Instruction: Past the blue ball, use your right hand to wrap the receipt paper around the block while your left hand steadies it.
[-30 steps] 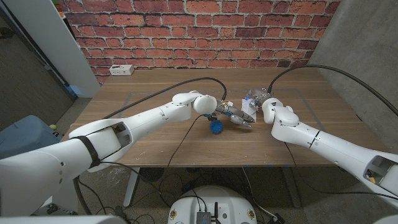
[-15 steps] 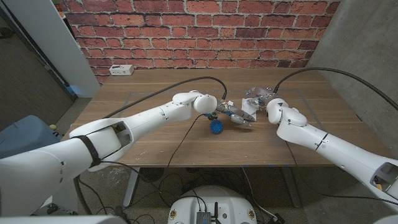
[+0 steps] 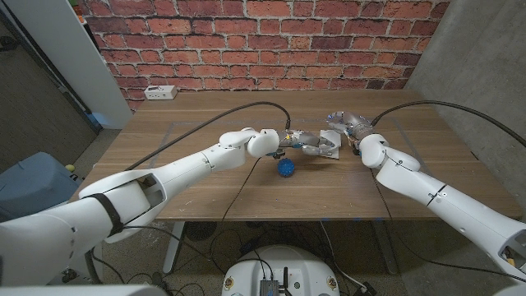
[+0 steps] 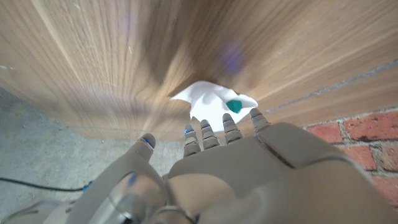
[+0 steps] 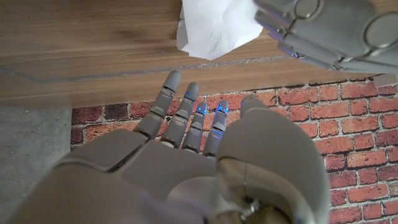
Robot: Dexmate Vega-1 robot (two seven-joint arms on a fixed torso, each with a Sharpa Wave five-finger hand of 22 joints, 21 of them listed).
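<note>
In the head view, a white power strip (image 3: 160, 92) is seen at the upper left of the desk (image 3: 205, 185), near the brick wall (image 3: 263, 41). The left arm comes in from the lower left corner and reaches to the middle of the frame. The left hand (image 3: 308, 146) is stretched toward the right, and its fingers lie at the white receipt paper (image 3: 327, 141). Whether the paper is pressed or only touched cannot be told from this view. In the left wrist view the fingertips (image 4: 231, 124) are seen straight and a little apart, just beside the crumpled paper (image 4: 208, 98), and a small green patch (image 4: 234, 105) shows on the paper; nothing is gripped there. The block itself cannot be told apart from the paper.

The blue ball (image 3: 285, 168) is placed just below the left hand in the frame, a little left of the paper, on the bare wood.

Further right, the right hand (image 3: 349, 125) is held just beside the paper, on its upper right side. In the right wrist view its fingers (image 5: 186, 118) are seen spread and extended, with nothing between them, apart from the paper (image 5: 214, 28). The other hand (image 5: 323, 34) is seen in the upper right corner of that view, at the edge of the paper. The right arm goes out at the lower right corner.
</note>
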